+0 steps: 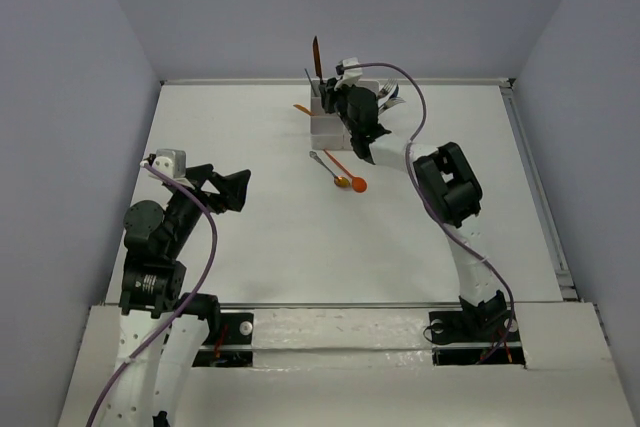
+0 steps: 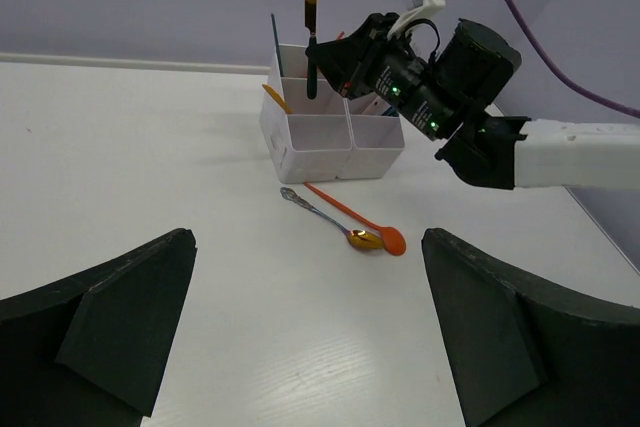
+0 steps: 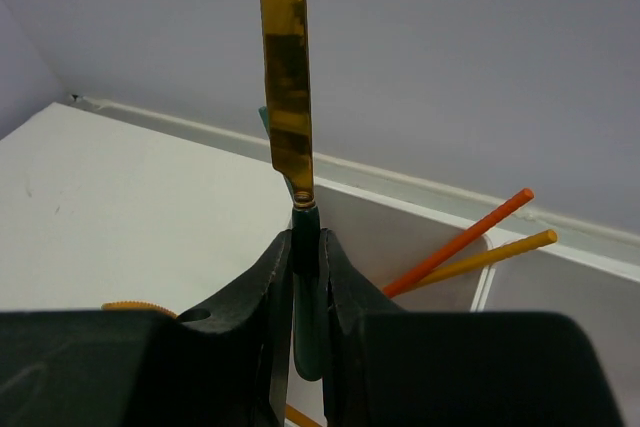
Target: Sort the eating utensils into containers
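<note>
Near edge: two arm bases sat side by side at the lip of the white table (image 1: 270, 247), the left arm folded back over the near-left corner
Left gripper: the left gripper (image 1: 238, 189) hung above the table's left side, its jaws spread wide and holding nothing
Open room: a broad stretch of table surface lay between the left gripper and the spoons, with more to the right as far as the raised side rim
Spoons: two lay on the table just in front of the containers, an orange spoon (image 2: 350, 212) and a silver-handled spoon (image 2: 320, 215), their bowls touching and their handles fanning out towards the block
Containers: one white block of square compartments (image 2: 318, 147) stood near the far edge, about midway across, apart from the back rim
Sticks: two leaned together in a rear compartment, a red-orange stick (image 3: 460, 242) and a yellow-orange stick (image 3: 500, 252); one thin blue piece (image 2: 274, 42) stood upright at the block's far-left corner
Right gripper: the right gripper (image 3: 307, 247) hung over the block, jaws clamped on the dark green handle of an amber-bladed utensil (image 3: 285, 67), which pointed straight up
Silver tines: some showed beside the right wrist in the top view; their number could not be told
Far edge: a low rim met the grey back wall just behind the block
</note>
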Controlling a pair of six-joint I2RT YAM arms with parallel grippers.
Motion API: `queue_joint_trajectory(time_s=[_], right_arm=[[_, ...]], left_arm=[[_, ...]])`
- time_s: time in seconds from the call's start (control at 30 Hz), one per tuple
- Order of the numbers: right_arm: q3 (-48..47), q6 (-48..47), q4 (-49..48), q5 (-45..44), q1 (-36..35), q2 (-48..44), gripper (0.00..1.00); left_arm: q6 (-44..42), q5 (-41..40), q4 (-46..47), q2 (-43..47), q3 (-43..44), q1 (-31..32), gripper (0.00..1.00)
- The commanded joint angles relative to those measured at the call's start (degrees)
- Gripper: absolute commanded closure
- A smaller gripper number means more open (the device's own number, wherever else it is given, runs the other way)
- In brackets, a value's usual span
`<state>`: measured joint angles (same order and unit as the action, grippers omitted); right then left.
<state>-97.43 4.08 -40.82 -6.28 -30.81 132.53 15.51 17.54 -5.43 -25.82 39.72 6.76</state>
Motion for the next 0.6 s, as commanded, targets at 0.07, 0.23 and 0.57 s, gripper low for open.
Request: queue_joint_trajectory(time_s=[0.07, 0.23, 0.57], right_arm=[[1.09, 0.14, -7.34, -1.8, -0.31, 0.8, 1.0], [3.55, 0.67, -9.54, -2.5, -0.31, 1.15, 0.96], [6.19, 0.93, -10.77, -1.1, -0.31, 0.71, 0.69]], left_arm=[[-0.3, 0.04, 2.71, -0.46, 0.0, 0.27, 0.01], [-0.3, 0.04, 2.79, -0.37, 0.0, 0.27, 0.01], [-0.3, 0.13, 2.97, -0.28, 0.0, 0.27, 0.01]])
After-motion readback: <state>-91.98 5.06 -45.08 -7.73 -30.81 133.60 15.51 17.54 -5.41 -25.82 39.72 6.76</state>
